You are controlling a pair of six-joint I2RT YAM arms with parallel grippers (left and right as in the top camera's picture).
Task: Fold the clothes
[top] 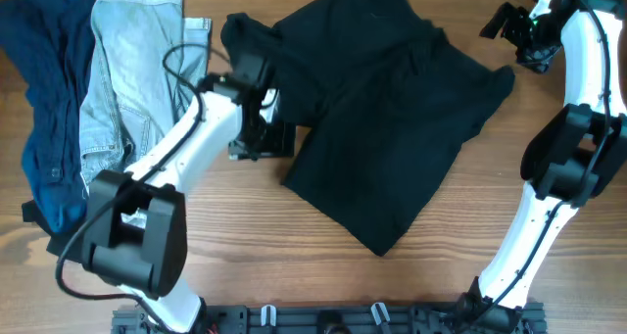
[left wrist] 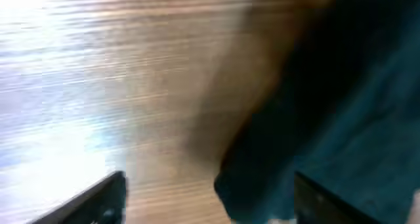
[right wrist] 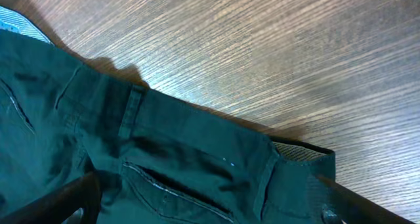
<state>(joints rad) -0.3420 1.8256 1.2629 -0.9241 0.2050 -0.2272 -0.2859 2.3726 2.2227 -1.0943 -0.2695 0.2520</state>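
Observation:
The dark green shorts [top: 392, 109] lie spread in the middle of the table. My left gripper [top: 263, 140] is low at their left edge. In the blurred left wrist view its fingers [left wrist: 210, 194] are wide open, with the dark edge of the shorts [left wrist: 341, 99] reaching in between them. My right gripper [top: 511, 25] is raised at the far right, beyond the shorts' right corner. In the right wrist view its fingers [right wrist: 207, 201] are open above the shorts' waistband and a slit pocket [right wrist: 177, 184]. Pale blue jeans [top: 127, 70] and a navy garment [top: 44, 109] lie at the far left.
Bare wooden tabletop [top: 294, 246] runs along the front and to the right of the shorts. The left arm's cable loops over the jeans [top: 181, 65]. The arm bases and a black rail [top: 323, 319] sit at the front edge.

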